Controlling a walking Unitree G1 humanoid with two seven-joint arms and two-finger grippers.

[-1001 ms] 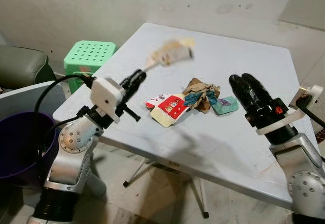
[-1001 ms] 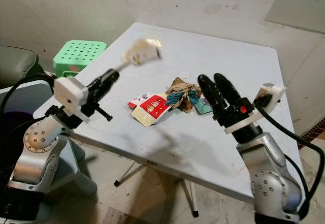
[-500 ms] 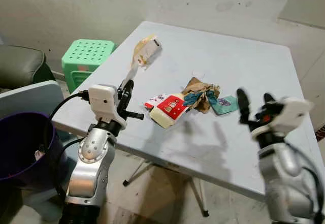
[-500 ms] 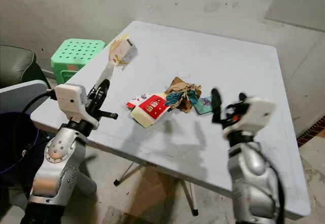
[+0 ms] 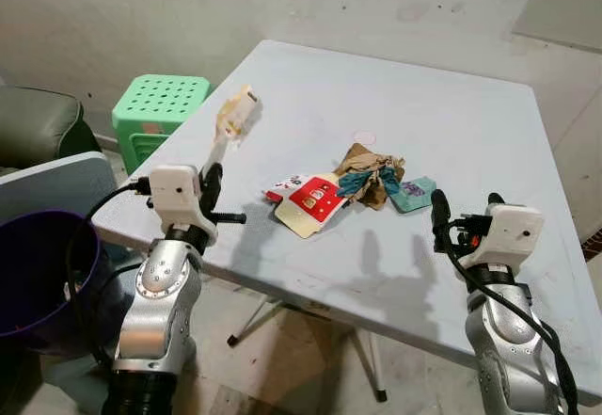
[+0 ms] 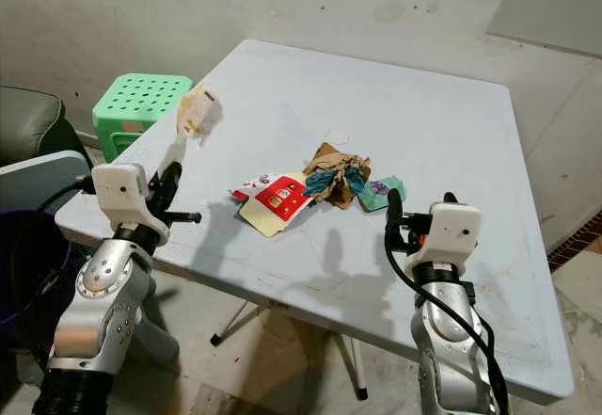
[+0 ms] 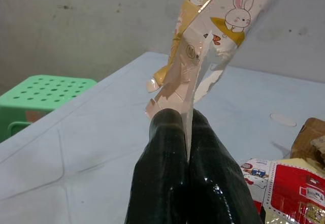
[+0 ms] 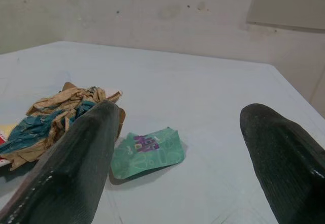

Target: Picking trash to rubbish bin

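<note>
Pinching a torn wrapper (image 7: 203, 41) upright above the table (image 5: 451, 104), left gripper (image 7: 185, 127) clamped; right gripper (image 8: 183, 132) spread wide.

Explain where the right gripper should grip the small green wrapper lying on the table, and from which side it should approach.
Probably from above, at the green wrapper's lifted, curled edge on the side facing the right gripper. It lies nearly flat on the table, beside the crumpled brown paper, so the raised edge is what the open jaws can best close on.
</note>
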